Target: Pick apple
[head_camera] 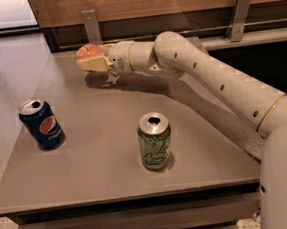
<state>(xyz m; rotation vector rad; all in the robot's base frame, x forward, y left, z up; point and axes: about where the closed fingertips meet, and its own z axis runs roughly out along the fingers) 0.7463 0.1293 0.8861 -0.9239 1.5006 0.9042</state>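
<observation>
The apple (88, 51) is small, round and orange-red, at the far left of the grey table (102, 155). My gripper (91, 59) is shut on the apple, with a cream finger (94, 65) across its lower side. The apple hangs a little above the table top, with a shadow under it. My white arm reaches in from the right edge to it. Much of the apple is hidden by the fingers.
A blue Pepsi can (41, 123) stands upright at the table's left. A green can (155, 140) stands upright near the front middle. A wooden wall with metal brackets (91, 25) runs behind the table. The floor lies to the left.
</observation>
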